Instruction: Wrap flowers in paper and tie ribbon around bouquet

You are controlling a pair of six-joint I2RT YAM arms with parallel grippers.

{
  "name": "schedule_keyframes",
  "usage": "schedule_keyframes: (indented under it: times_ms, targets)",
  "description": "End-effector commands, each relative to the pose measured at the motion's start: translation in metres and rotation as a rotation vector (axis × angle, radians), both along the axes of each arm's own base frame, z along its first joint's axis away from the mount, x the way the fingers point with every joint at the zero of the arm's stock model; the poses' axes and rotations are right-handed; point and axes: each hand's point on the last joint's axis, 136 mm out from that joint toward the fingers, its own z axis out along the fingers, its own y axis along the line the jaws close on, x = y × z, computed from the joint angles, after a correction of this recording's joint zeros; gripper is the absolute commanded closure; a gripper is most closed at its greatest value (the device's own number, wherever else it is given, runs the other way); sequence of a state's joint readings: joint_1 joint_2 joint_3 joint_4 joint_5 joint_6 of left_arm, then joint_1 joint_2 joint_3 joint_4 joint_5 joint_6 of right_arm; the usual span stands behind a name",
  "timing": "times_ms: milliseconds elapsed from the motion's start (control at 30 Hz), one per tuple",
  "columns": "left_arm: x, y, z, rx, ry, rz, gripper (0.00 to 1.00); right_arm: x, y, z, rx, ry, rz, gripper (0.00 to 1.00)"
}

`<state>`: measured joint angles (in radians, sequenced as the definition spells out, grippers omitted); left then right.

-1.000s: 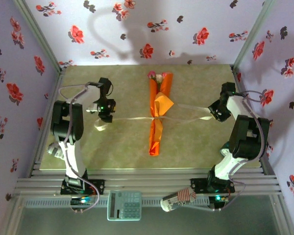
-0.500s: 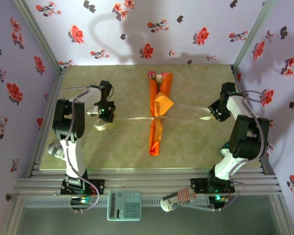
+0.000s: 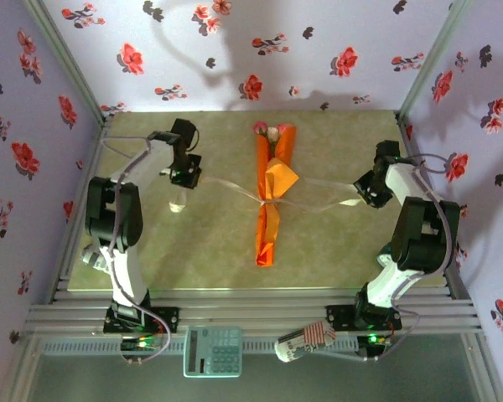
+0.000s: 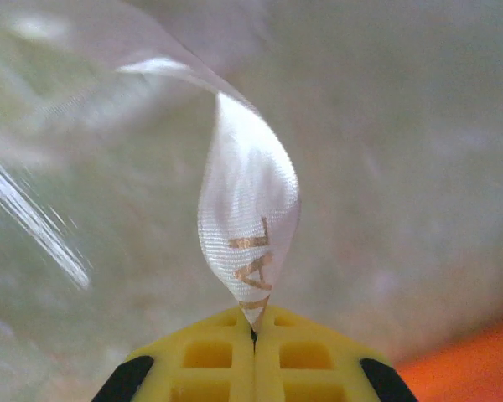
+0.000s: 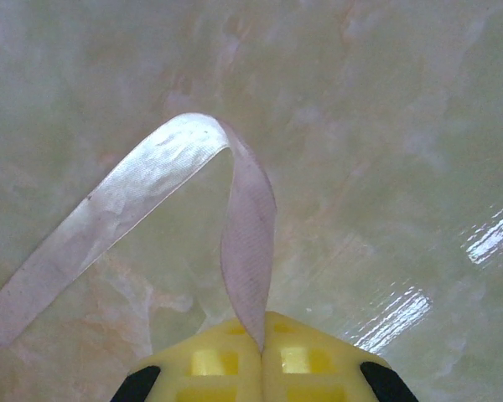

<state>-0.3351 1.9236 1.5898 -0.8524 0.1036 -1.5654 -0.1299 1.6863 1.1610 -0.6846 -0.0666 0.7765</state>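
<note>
The bouquet [image 3: 270, 201], a narrow orange paper cone, lies lengthwise at the middle of the table. Pink and cream flowers [image 3: 269, 131] show at its far end. A cream-white ribbon [image 3: 226, 186] crosses the cone's waist and runs out to both sides. My left gripper [image 3: 185, 177] is at the left of the bouquet, shut on the ribbon [image 4: 250, 218], which rises as a twisted loop from the closed yellow fingertips [image 4: 210, 360]. An orange corner of the paper [image 4: 478, 362] shows low right there. My right gripper [image 3: 366, 191] is shut on the ribbon's other end [image 5: 247, 243].
A calculator [image 3: 213, 350] and a striped roll [image 3: 306, 342] lie on the near rail in front of the arm bases. Flower-print walls close the table [image 3: 193, 251] on three sides. A loose ribbon tail [image 3: 177, 202] hangs below my left gripper.
My left gripper has closed on the ribbon and moved toward the back of the table, pulling the left strand up at an angle. The right arm has barely moved.
</note>
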Motion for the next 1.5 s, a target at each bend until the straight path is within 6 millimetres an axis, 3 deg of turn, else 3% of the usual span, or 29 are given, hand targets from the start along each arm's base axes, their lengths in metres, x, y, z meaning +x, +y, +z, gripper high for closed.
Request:
schedule_keyframes:
  times_ms: [0,133,300,567,833,1067,1267,1467]
  targets:
    - [-0.019,-0.031,0.028,-0.038,-0.033,-0.152,1.00,-0.003,0.000,0.009,-0.026,-0.007,0.022,1.00]
    - [-0.020,-0.065,0.055,-0.066,-0.103,-0.277,1.00,0.000,0.004,0.012,-0.025,-0.012,0.040,1.00]
    - [-0.037,-0.110,0.077,-0.107,-0.118,-0.412,1.00,-0.002,0.009,0.015,-0.029,-0.010,0.063,1.00]
    - [-0.065,-0.144,0.091,-0.179,-0.099,-0.465,1.00,-0.010,0.019,0.019,-0.031,-0.011,0.110,1.00]
    - [-0.095,-0.150,0.091,-0.264,-0.042,-0.402,1.00,-0.015,0.031,0.023,-0.044,-0.015,0.168,1.00]
    - [-0.109,-0.158,0.094,-0.374,-0.061,-0.327,1.00,-0.028,0.033,0.023,-0.059,0.002,0.186,1.00]
    - [-0.110,-0.158,0.101,-0.416,-0.088,-0.285,1.00,-0.054,0.030,0.014,-0.082,0.045,0.160,1.00]
    - [-0.110,-0.172,0.112,-0.506,-0.131,-0.307,1.00,-0.072,0.024,0.014,-0.097,0.056,0.092,0.98]
